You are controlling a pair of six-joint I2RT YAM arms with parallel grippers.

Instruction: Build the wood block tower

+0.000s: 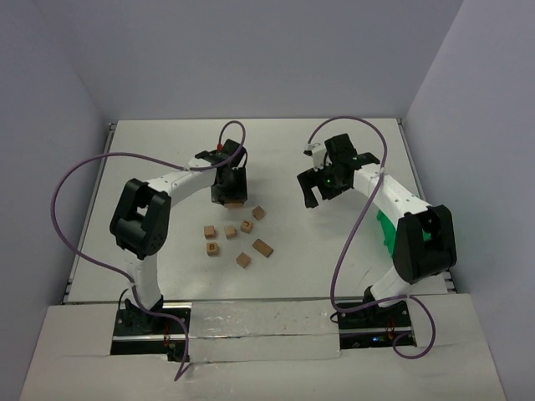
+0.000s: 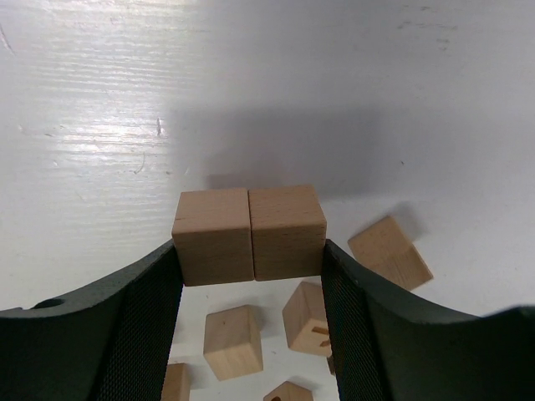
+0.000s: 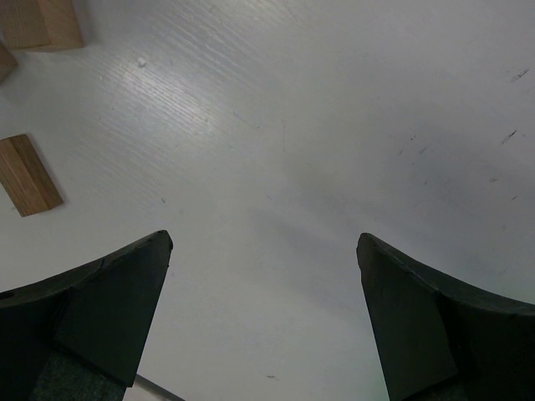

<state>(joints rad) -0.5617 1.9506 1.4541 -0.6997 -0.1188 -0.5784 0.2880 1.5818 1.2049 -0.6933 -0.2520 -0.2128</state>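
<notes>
Your left gripper (image 2: 251, 280) clamps two light-brown wooden cubes (image 2: 284, 232) side by side; set them down level, then release. The right gripper (image 3: 263, 267) has its fingers apart, empty.

Left arm is reaching over the table's middle, left gripper (image 1: 231, 197) pointing down, its fingers (image 2: 142, 309) clamping two wood blocks (image 2: 249, 234) side by side. Right arm is bending toward the right edge, right gripper (image 1: 322, 190) hovering, jaws gaping wide.
</notes>
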